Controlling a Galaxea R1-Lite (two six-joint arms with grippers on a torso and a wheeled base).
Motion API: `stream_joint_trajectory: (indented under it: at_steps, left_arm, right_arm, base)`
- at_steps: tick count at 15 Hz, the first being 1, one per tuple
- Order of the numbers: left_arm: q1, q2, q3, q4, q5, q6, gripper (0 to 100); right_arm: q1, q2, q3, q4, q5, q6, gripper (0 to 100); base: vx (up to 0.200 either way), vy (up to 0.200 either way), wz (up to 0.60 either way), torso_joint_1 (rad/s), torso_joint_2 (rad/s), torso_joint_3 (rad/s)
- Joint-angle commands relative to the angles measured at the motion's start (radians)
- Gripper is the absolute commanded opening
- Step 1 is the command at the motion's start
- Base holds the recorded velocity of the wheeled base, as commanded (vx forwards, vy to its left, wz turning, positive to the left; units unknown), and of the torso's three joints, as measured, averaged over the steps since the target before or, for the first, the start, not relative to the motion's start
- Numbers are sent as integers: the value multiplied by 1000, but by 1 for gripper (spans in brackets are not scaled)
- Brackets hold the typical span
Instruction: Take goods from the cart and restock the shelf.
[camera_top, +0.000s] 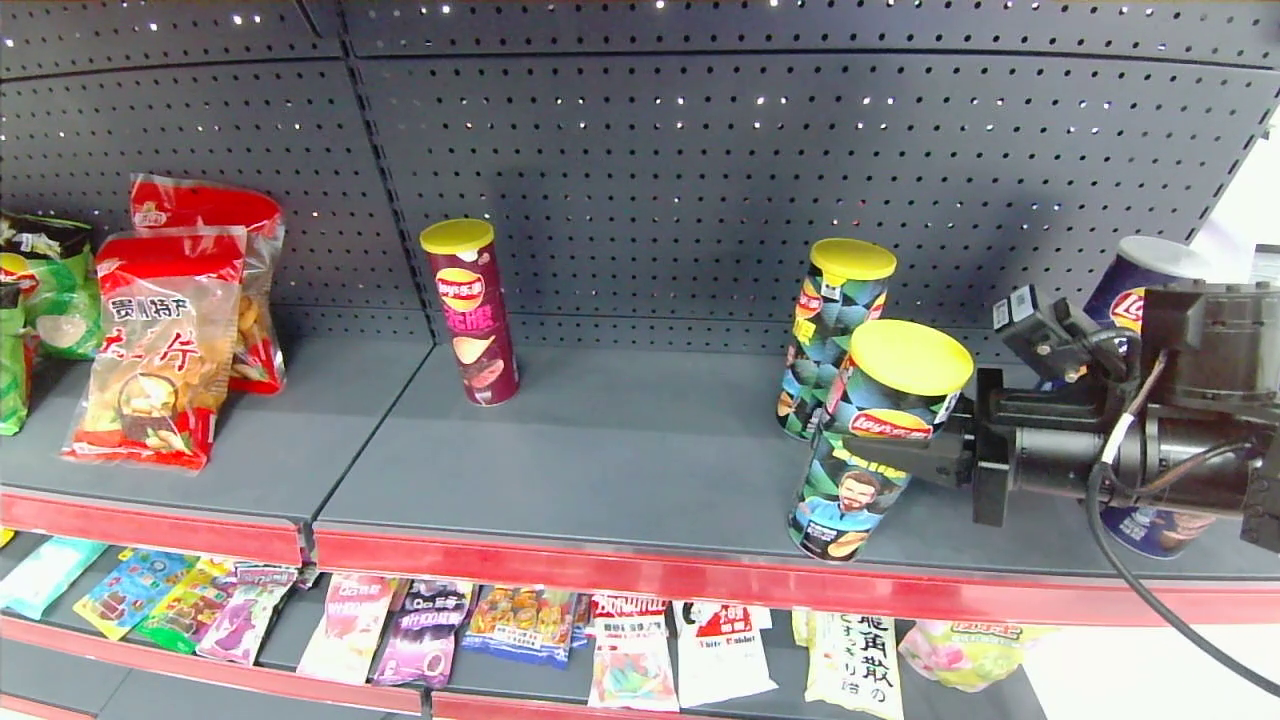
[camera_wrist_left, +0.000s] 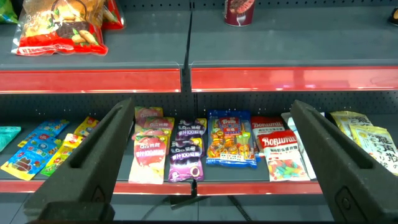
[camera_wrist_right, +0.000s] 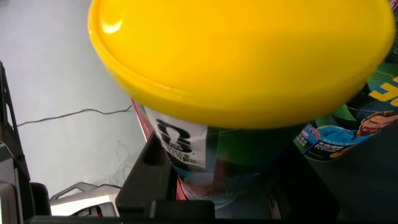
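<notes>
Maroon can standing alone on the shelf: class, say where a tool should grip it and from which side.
Grip the maroon can mid-body, across its round sides, coming level from the open front of the shelf: it stands upright with bare shelf either side, and the pegboard wall closes off the back.

My right arm comes in from three o'clock, the right gripper clamped on a yellow-lidded can. My left gripper has its fingers spread wide.
</notes>
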Motion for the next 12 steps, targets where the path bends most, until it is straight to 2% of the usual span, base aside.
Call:
stream_joint_trajectory:
  at_steps: [1,9,10,12]
  left_arm:
    - [0,0,0,0,1,0,100]
    - [0,0,0,1,1,0,100]
    - [0,0,0,1,1,0,100]
    - [0,0,0,1,1,0,100]
  right_arm:
    - [0,-2,1,-2,0,0,0]
    - [3,-1,30,-2,-1,-20,0]
    - [3,1,30,-2,-1,-30,100]
    - [3,1,28,-2,-6,-28,100]
  base:
    - [0,0,0,0,0,0]
    - [0,0,0,0,0,0]
    - [0,0,0,0,0,0]
    - [0,0,0,0,0,0]
